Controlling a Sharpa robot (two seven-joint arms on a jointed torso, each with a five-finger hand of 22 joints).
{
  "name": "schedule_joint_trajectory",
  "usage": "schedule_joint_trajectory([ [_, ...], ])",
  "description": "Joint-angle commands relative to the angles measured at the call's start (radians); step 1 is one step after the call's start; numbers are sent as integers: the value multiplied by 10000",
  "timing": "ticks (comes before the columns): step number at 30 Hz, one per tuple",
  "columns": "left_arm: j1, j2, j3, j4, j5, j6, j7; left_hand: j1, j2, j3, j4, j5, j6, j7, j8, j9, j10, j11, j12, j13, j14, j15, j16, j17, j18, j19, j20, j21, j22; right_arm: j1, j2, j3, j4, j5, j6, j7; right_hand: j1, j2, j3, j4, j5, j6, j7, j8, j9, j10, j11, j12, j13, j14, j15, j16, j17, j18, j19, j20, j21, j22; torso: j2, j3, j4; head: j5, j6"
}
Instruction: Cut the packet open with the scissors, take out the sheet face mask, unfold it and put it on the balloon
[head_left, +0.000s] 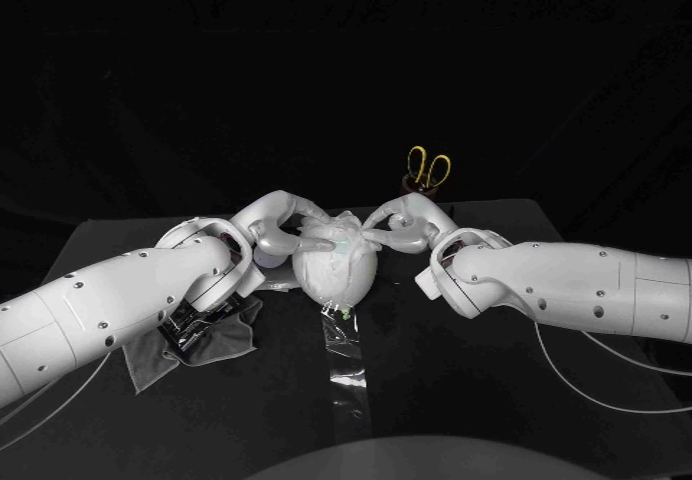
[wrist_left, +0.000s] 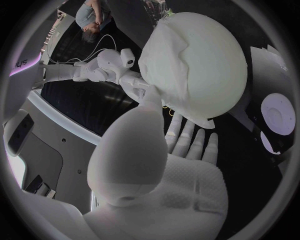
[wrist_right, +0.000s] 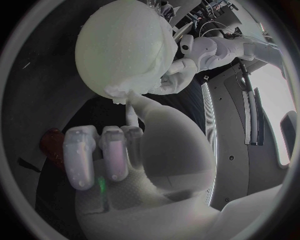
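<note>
A white balloon (head_left: 340, 272) stands at the table's middle with the white sheet mask (head_left: 332, 240) draped over its top. My left hand (head_left: 281, 228) reaches it from one side and my right hand (head_left: 401, 225) from the other, fingers spread around the top. In the left wrist view the left hand's (wrist_left: 162, 165) thumb presses the mask (wrist_left: 165, 60) against the balloon (wrist_left: 212, 55). In the right wrist view the right hand's (wrist_right: 144, 150) thumb touches the mask's lower edge (wrist_right: 119, 92) on the balloon (wrist_right: 125, 45). The yellow-handled scissors (head_left: 428, 167) stand upright behind the right hand.
A crumpled greyish cloth (head_left: 195, 350) lies on the table (head_left: 476, 420) under my left forearm. A clear shiny strip (head_left: 343, 350) runs from the balloon's base toward the front edge. A white round disc (wrist_left: 278, 112) lies near the balloon.
</note>
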Motion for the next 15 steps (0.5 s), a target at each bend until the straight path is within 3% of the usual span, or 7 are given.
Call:
schedule_joint_trajectory([
  [1, -2, 10, -3, 26, 46, 149, -35, -15, 117, 56, 25, -14, 78, 572, 35, 8, 104, 0, 34, 16, 45, 7, -15, 8, 192, 58, -12, -34, -12, -8, -44, -1, 87, -29, -411, 245, -46, 22, 90, 3, 29, 43, -22, 106, 97, 1042, -82, 34, 2629, 1042, -74, 40, 2634, -139, 1048, -87, 67, 2635, 0, -2, 1, -12, 2],
  [15, -2, -11, -4, -1, 67, 149, -49, -2, 139, 68, 20, -13, 83, 568, 35, 9, 111, 0, 34, 16, 55, 10, -18, 7, 200, 42, -14, -40, -18, -12, -565, -1, 763, 47, -489, 304, -102, 6, 220, -28, 29, 0, -46, 263, 205, 1042, -108, 34, 2629, 1042, -103, 40, 2634, -139, 1048, -123, 67, 2635, -2, -6, 4, -14, 2],
])
